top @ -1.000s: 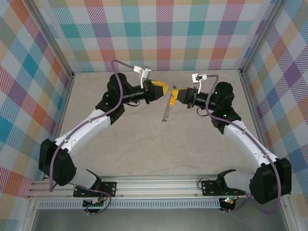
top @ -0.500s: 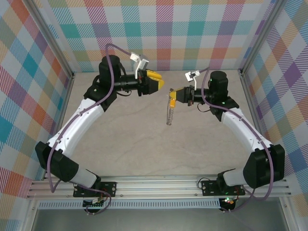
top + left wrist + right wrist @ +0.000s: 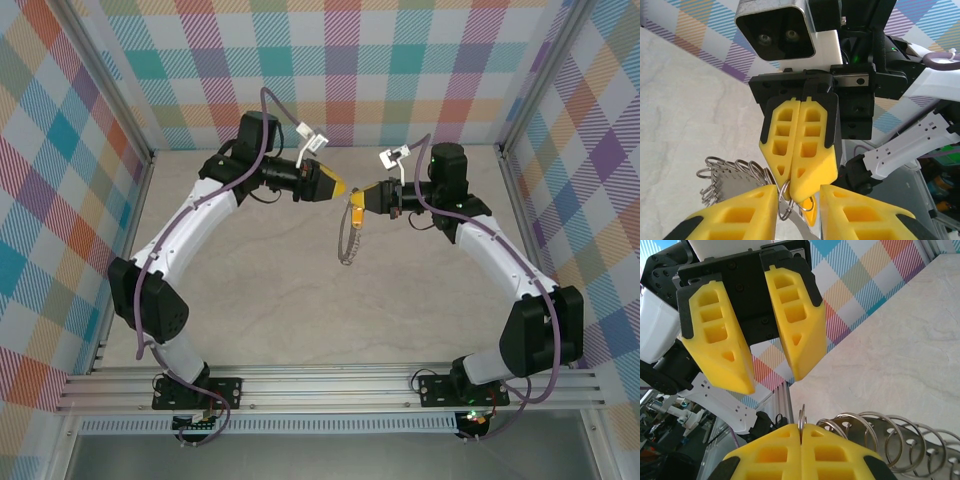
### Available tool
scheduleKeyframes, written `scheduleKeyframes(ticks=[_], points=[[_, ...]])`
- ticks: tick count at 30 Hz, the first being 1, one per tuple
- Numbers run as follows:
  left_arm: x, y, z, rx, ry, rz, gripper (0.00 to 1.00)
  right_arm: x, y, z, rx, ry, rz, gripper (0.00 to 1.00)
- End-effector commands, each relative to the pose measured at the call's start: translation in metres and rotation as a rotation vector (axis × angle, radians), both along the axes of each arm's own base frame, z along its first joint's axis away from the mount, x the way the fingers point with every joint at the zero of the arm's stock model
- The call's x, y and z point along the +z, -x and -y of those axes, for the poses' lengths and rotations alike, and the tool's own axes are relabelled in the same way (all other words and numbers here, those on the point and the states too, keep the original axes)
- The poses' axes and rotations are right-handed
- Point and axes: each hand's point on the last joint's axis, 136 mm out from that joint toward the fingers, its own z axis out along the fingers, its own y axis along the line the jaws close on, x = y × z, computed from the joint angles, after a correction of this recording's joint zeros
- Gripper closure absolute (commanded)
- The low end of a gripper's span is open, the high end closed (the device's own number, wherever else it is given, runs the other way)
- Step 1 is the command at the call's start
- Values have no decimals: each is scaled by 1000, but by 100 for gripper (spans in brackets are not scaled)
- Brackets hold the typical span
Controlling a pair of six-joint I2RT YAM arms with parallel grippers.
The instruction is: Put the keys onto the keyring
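We saw the right gripper [image 3: 354, 197] clenched on the keyring [image 3: 347, 238], which hung above the table [image 3: 280, 300], the key [image 3: 357, 213] just beneath. The left gripper [image 3: 341, 188], fingers parted, faced it tip to tip, and those shut fingers stood before its gap.

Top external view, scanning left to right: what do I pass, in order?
left arm's elbow → left gripper → right gripper, pinching the keyring that hangs below it → right arm's elbow
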Motion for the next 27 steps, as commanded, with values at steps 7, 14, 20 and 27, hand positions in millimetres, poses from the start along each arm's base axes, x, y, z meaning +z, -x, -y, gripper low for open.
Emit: scheduleKeyframes(ticks=[7,14,20,27], points=[[2,4,0,-51,20,-28,73,14,0,0,32,-31,66,100],[-4,1,3,-52,17,-50,71,14,0,0,32,-34,65,100],[-2,0,6,-58,27,-50,71,14,-1,0,29,-34,65,100],[-5,3,10,-71,25,-59,71,12,-3,-1,25,-34,62,100]])
